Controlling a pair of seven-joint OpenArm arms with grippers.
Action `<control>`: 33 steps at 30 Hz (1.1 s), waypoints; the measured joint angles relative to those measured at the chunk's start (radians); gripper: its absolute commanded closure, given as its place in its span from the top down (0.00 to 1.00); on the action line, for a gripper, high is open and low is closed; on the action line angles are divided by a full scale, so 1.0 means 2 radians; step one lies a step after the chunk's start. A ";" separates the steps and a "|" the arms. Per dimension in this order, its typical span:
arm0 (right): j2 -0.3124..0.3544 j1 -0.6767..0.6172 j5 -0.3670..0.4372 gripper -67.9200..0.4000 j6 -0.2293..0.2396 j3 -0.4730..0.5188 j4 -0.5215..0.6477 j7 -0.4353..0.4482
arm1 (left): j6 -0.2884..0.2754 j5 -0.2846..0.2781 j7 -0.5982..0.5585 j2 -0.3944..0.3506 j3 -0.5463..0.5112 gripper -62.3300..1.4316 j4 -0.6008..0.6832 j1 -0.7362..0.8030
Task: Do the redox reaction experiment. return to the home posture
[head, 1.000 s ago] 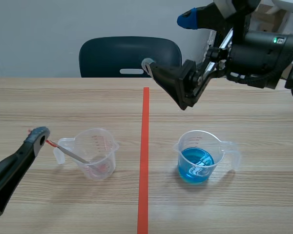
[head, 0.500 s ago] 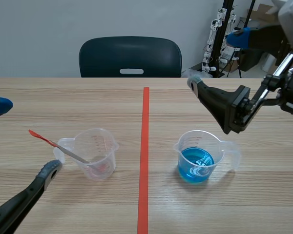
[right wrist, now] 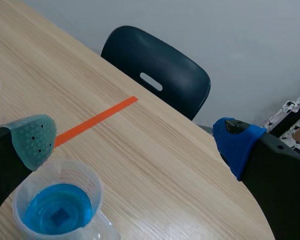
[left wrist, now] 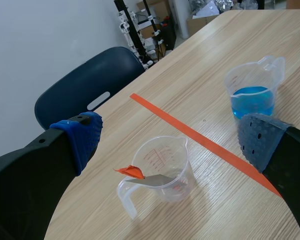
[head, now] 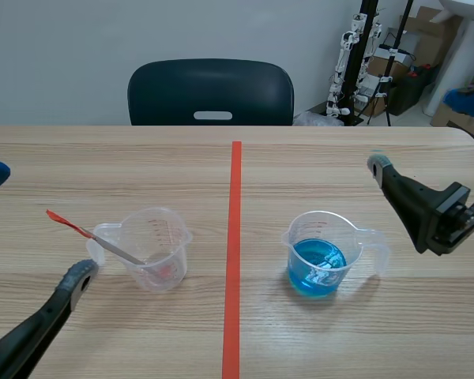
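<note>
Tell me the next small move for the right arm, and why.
Probably draw the right gripper further back toward its own side, away from the measuring cup of blue liquid. Its fingers stand open with nothing between them, and the cup stands upright and untouched, so only the home posture seems left to reach.

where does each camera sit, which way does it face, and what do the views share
Scene view: between the arms, facing across the table to the chair; left gripper and right gripper show at the sides.
Left wrist view: on the left arm, looking down past its open fingers at the clear beaker.
Right wrist view: on the right arm, past its open fingers, over the blue beaker.
Shared: both wrist views show the blue beaker, tape line and chair.
</note>
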 measured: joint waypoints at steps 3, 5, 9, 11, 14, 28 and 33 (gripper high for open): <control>-0.001 -0.023 0.001 1.00 -0.001 0.012 0.000 0.010 | 0.000 0.000 0.001 0.000 0.000 0.92 0.000 0.000; -0.001 -0.040 0.001 1.00 -0.006 0.024 0.000 0.014 | 0.000 0.000 0.001 0.000 0.000 0.92 0.000 0.000; -0.001 -0.076 0.000 1.00 -0.006 0.049 0.000 0.023 | 0.000 0.000 0.002 0.000 0.000 0.92 0.000 0.000; -0.001 -0.091 -0.005 1.00 -0.006 0.060 0.000 0.023 | 0.000 0.000 0.002 0.000 0.000 0.92 0.000 0.000; 0.000 -0.109 -0.005 1.00 -0.007 0.068 0.000 0.042 | 0.000 -0.003 0.004 0.000 0.000 0.92 0.000 0.000; 0.002 -0.133 -0.029 1.00 -0.017 0.068 0.009 0.044 | 0.000 -0.004 0.018 0.000 0.000 0.92 0.000 -0.005; 0.002 -0.133 -0.031 1.00 -0.016 0.063 0.041 0.025 | 0.000 -0.003 0.018 0.000 0.000 0.92 0.000 -0.005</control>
